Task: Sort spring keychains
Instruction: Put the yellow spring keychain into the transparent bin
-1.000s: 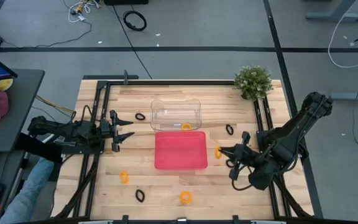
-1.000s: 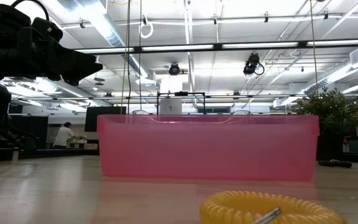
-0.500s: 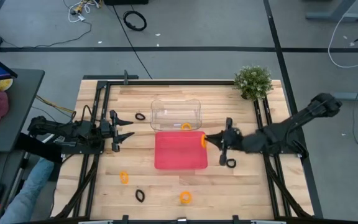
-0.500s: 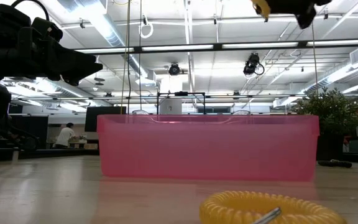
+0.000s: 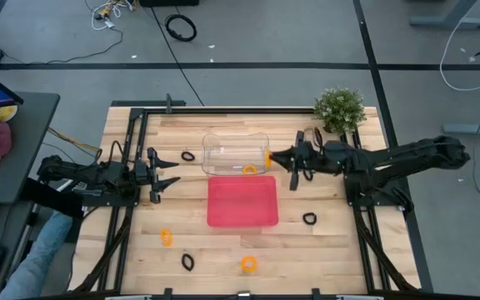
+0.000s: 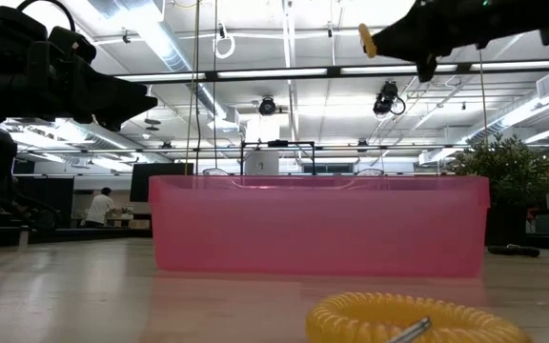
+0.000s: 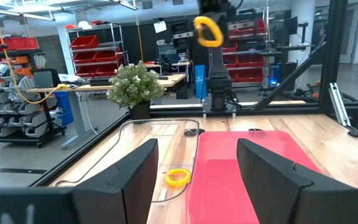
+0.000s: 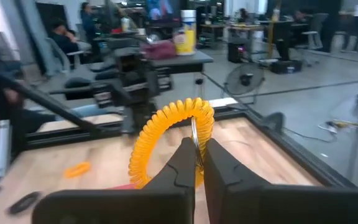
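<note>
Above clear bin (image 5: 236, 152): orange keychain (image 8: 171, 138) in R hand (image 8: 196, 163).

Orange spring keychains (image 5: 249, 169): four. From the red tray (image 5: 242, 218) they sit at 12, 1 (image 5: 267, 156), 6 (image 5: 248, 265) and 8 o'clock (image 5: 167, 238).
Black spring keychains (image 5: 188, 156): four seen, at 10, 2, 4 (image 5: 309, 218) and 7 o'clock (image 5: 187, 261).
Trays: two, one red and one clear tray (image 5: 236, 139).
Potted plant (image 5: 339, 108): one.

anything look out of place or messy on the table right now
Nothing damaged or spilled. Unsorted keychains lie loose on the wood: two orange and a black one at the near edge. The right gripper holds an orange keychain beside the clear bin.
</note>
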`<state>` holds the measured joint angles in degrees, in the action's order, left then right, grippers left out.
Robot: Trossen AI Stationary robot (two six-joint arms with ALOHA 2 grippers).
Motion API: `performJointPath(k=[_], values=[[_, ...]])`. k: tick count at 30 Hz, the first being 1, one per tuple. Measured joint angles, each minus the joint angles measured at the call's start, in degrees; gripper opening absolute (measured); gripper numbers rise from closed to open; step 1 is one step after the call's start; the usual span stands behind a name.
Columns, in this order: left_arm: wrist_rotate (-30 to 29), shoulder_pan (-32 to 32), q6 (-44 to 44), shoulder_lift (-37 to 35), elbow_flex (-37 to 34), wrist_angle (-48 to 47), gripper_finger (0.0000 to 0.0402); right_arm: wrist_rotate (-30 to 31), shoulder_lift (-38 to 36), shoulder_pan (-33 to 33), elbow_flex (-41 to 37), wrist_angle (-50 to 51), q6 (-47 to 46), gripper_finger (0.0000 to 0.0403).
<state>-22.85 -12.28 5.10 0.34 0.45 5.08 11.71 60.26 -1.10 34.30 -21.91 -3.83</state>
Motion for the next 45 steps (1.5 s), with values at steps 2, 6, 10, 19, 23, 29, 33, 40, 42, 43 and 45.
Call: performJointPath(k=[2,6,10,19,23,29,33,40,42,43,45], values=[[0.00,0.00,0.02,0.00,0.00,0.02,0.0222,-1.37,0.93,2.80,0.01,-0.20,-0.01,0.0006],[0.00,0.00,0.02,0.01,0.00,0.06,0.0222,-6.69,3.95,8.42,0.00,-3.33,-0.03,0.0006],[0.00,0.01,0.00,0.01,0.00,0.09,0.0222,-11.46,7.88,12.84,0.94,-6.17,-0.42,0.0006],[0.00,0.00,0.02,0.01,0.00,0.13,0.0222,-18.52,16.46,17.08,8.08,-6.46,0.27,0.0006],[0.00,-0.01,0.00,0.01,0.00,0.15,0.0222,-20.24,18.42,17.58,9.68,-5.99,1.31,0.0006],[0.00,0.00,0.00,0.01,0.00,0.19,0.0222,-20.30,18.83,18.62,10.05,-5.74,1.86,0.0011],[0.00,0.01,0.00,0.01,0.00,0.20,0.0222,-20.31,18.83,19.18,10.05,-5.77,1.90,0.0013],[0.00,0.01,0.01,0.02,0.00,0.20,0.0222,-20.33,18.70,19.19,10.05,-6.13,1.89,0.0014],[0.00,0.01,0.02,0.02,0.00,0.20,0.0222,-20.33,18.70,19.18,10.05,-6.12,1.88,0.0014],[0.00,0.00,0.00,0.02,0.00,0.20,0.0222,-20.33,18.70,19.18,10.05,-6.14,1.74,0.0014],[0.00,0.01,0.00,0.00,0.00,0.20,0.0222,-20.33,18.70,19.18,10.05,-6.14,1.31,0.0014]])
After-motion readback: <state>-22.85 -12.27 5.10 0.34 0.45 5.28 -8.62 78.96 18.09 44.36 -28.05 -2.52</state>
